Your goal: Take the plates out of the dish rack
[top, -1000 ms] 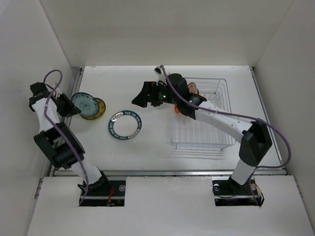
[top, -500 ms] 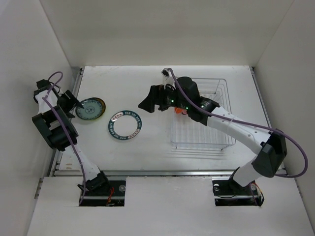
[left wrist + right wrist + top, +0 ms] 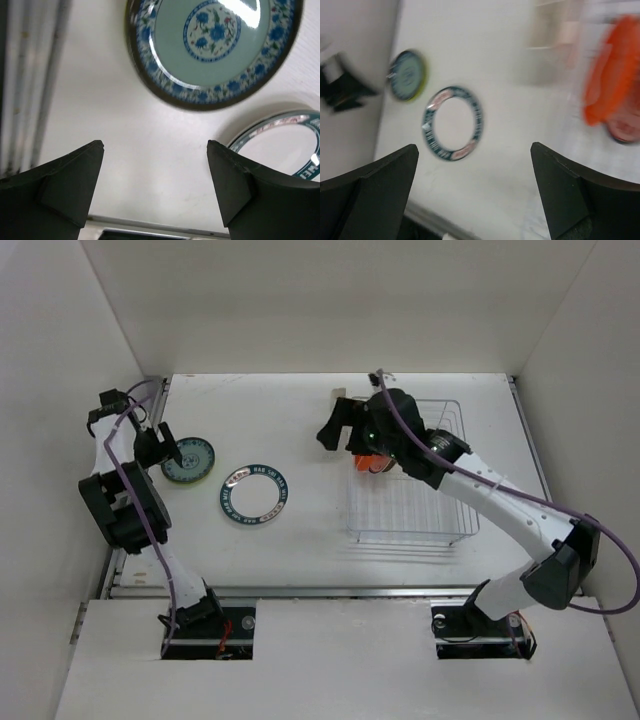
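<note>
Right end effector (image 3: 474, 147), wide and empty, has swung back from the teal-rimmed plate (image 3: 253, 495) on the table (image 3: 300, 550) toward the dish rack (image 3: 405, 536), where an orange plate (image 3: 372, 462) remains to unload; left end effector (image 3: 155, 145), also wide, hovers beside the blue-patterned plate (image 3: 215, 45)

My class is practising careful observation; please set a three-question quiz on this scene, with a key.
1. True or false: the left gripper is shut on a plate.
2. Which plate on the table lies nearest the dish rack? A teal-rimmed plate B blue-patterned plate C lime green plate
3. Fill in: the bright plate in the rack is ___.
Key: 1 false, its jaws are open and empty. 2 A; the blue-patterned plate lies farther left. 3 orange.
</note>
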`<control>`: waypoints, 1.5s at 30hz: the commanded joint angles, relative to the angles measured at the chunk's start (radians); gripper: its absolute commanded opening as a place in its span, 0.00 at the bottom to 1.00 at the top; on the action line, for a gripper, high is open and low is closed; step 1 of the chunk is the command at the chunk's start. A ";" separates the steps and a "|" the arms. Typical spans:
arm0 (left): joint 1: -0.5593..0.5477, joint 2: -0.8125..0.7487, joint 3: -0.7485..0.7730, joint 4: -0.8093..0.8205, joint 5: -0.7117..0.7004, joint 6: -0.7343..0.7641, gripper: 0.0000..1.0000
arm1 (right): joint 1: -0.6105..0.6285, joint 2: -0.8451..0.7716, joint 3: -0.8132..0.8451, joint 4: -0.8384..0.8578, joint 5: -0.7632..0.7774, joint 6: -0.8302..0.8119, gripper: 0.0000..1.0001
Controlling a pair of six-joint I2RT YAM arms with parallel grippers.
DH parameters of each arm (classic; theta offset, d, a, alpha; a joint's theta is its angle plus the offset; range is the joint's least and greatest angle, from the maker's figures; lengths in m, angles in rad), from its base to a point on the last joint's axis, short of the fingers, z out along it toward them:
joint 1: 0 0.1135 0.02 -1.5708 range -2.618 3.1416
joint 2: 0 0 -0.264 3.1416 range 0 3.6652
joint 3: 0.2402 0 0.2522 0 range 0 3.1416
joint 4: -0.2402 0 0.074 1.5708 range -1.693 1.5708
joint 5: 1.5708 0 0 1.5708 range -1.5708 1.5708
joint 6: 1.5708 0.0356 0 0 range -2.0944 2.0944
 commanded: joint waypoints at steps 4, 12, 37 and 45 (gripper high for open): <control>-0.011 -0.365 -0.141 0.060 -0.123 0.153 0.82 | -0.188 -0.127 -0.030 -0.284 0.364 0.142 1.00; -0.030 -0.560 -0.281 0.051 -0.132 0.260 0.83 | -0.397 -0.074 -0.091 -0.241 0.242 0.022 0.52; -0.039 -0.598 -0.339 -0.022 -0.119 0.284 0.83 | -0.452 0.053 -0.110 -0.168 0.177 0.005 0.48; -0.039 -0.598 -0.330 -0.022 -0.109 0.274 0.83 | -0.452 0.031 -0.128 -0.158 0.133 -0.024 0.50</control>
